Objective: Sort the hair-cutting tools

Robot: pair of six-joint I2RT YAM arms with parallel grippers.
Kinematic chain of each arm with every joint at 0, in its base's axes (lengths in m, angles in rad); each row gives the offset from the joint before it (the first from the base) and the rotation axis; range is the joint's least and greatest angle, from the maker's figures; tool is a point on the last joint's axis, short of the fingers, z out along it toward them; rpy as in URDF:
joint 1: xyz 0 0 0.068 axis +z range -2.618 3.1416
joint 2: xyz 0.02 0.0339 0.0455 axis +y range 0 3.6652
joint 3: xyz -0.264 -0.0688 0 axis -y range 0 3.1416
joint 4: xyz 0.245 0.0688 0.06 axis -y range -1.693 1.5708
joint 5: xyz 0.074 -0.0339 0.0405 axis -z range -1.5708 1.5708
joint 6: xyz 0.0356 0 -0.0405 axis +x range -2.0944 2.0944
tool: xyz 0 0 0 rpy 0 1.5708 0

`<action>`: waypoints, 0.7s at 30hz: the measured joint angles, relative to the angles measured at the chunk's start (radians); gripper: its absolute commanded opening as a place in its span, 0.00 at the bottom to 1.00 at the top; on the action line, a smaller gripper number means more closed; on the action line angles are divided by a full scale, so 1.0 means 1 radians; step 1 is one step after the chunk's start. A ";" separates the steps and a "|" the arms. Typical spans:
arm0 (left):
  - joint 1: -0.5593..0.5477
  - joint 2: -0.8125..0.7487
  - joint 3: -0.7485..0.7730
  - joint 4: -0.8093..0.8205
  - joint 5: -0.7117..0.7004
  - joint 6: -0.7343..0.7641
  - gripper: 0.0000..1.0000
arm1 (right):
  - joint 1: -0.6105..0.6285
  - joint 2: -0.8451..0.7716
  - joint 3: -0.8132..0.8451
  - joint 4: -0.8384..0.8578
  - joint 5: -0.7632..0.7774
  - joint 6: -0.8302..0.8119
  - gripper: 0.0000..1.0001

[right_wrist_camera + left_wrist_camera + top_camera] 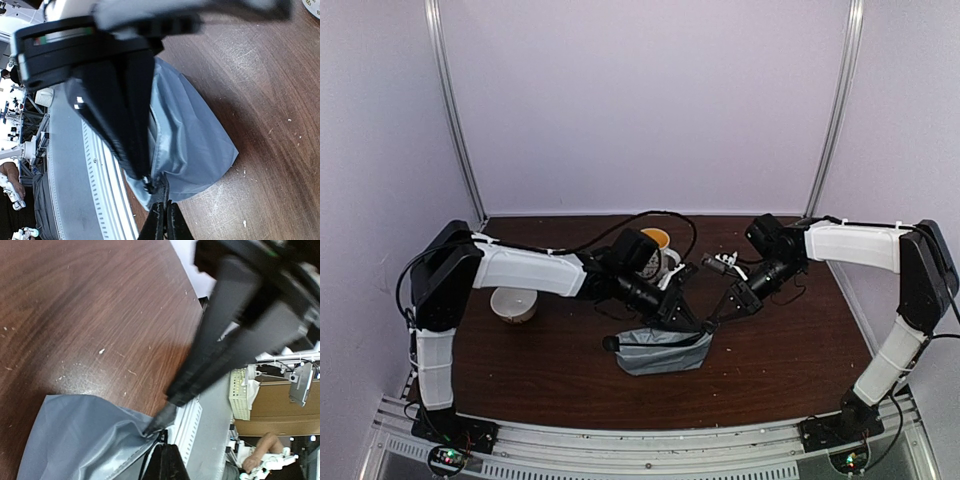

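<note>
The grey zip pouch (660,352) is held up over the brown table between the arms. Both grippers meet at its right upper corner. My left gripper (697,325) comes in from the left, and its shut fingertips (164,446) pinch a thin black strip at the pouch's corner (150,432). My right gripper (713,321) is also shut (163,202), clamped on a black tab at the pouch's edge (162,186). Something black (611,343) shows at the pouch's left end.
A patterned mug (658,243) stands behind the left wrist. A white bowl (513,303) sits at the left under the left arm. A cable loops over the table's back. The metal rail (650,440) runs along the near edge.
</note>
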 measured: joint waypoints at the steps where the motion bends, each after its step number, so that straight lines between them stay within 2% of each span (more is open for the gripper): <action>1: -0.001 -0.018 -0.006 -0.009 -0.013 0.011 0.00 | -0.002 0.000 0.000 0.003 -0.003 0.000 0.00; 7: -0.003 -0.086 -0.042 -0.033 -0.072 0.057 0.00 | -0.027 0.000 0.000 0.018 -0.034 0.001 0.00; 16: 0.003 -0.153 -0.122 -0.136 -0.106 0.098 0.01 | -0.121 -0.001 0.000 0.019 0.004 0.009 0.00; 18: 0.004 -0.161 -0.129 -0.155 -0.115 0.107 0.18 | -0.127 -0.001 0.000 0.018 0.007 0.008 0.00; 21: 0.004 -0.160 -0.109 -0.164 -0.126 0.120 0.29 | -0.127 -0.001 0.000 0.017 0.008 0.008 0.00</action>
